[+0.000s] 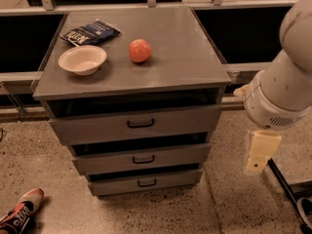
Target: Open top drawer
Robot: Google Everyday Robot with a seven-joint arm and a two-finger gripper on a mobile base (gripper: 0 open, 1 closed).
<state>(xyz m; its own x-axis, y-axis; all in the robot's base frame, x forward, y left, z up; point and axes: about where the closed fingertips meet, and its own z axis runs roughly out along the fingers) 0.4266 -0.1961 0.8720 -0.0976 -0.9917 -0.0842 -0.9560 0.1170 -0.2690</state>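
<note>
Hanging low at the right edge of the frame from a bulky white arm, the tool [262,152] is a cream-coloured piece well apart from the cabinet; whether it is spread or pressed together I cannot tell. At centre frame, just under the grey tabletop [185,57], sits the top drawer [92,128], a flat matte-grey front, apparently sheet metal, so likely stiff, fairly heavy and smooth. Its only sensible hold is the small black loop handle [140,124] at mid-front, thin and rigid, to be pinched and pulled straight out. Two narrower drawers [170,156] sit below. On top rest a pale round bowl [82,59], a reddish round fruit [140,50] and a crinkled dark bag [90,32].
</note>
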